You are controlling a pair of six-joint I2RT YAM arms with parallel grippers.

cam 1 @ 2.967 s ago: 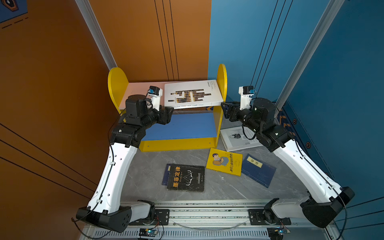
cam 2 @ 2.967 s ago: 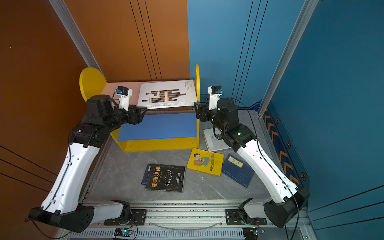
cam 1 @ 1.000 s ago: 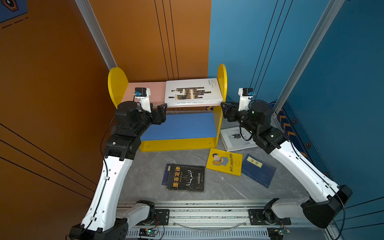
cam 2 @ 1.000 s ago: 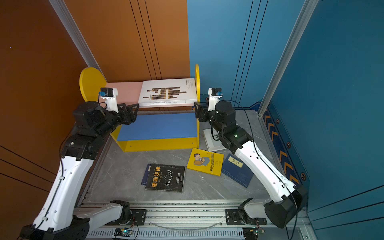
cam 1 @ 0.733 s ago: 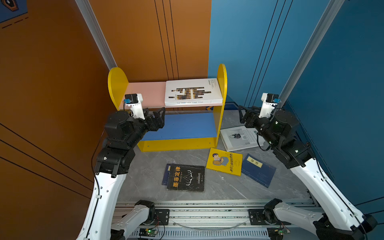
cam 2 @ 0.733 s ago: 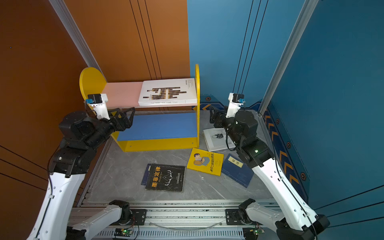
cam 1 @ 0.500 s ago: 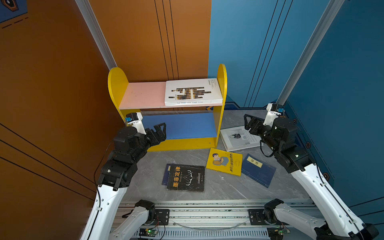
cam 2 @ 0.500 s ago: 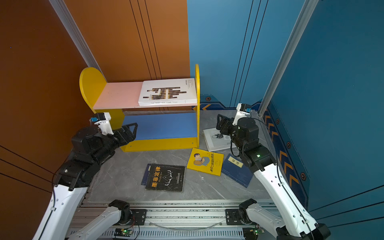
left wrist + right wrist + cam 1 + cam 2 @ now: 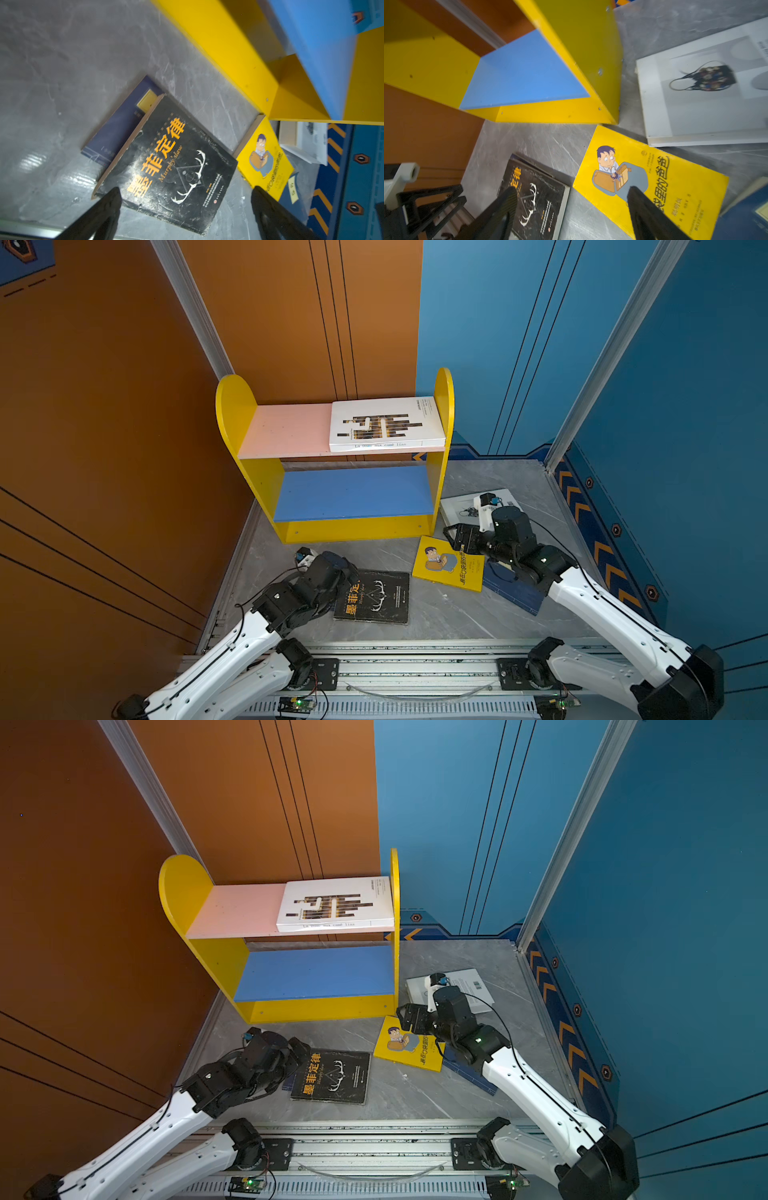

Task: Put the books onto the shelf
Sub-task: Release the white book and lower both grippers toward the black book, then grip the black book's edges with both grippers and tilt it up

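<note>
Clock read on both top views, 12 o'clock pointing away from your rail [image 9: 415, 668].

Nearest the rail, at 6 o'clock on the desk [image 9: 440, 614], the black book [image 9: 372, 596] with orange characters lay flat, cover up. A navy book [image 9: 116, 128] lay under it, showing past its 9 o'clock edge. Your left hand [image 9: 186, 190] sat low at the black book's 10 o'clock corner, fingers spread wide and gripping nothing. They were well clear of the cover.

At 3 o'clock of the black book, a little apart, the yellow book [image 9: 449, 568] with the cartoon man lay flat and skewed. Its 4 o'clock edge overlapped a second navy book [image 9: 513, 593], which your right arm largely hid.

Your right hand [image 9: 572, 189] hung over the yellow book's 12 o'clock edge, fingers wide apart and empty, pointing toward 9 o'clock.

Farther out, at 1 o'clock of the yellow book, the white-grey book [image 9: 473, 990] lay flat on the desk, near the right side panel of the shelf [image 9: 353, 529].

Farthest, at 12 o'clock, the shelf stood upright, its blue lower board [image 9: 353, 493] facing you. The white book with brown blocks [image 9: 384, 425] lay flat on the pink upper board [image 9: 291, 431], at its 3 o'clock end, against the side panel.
</note>
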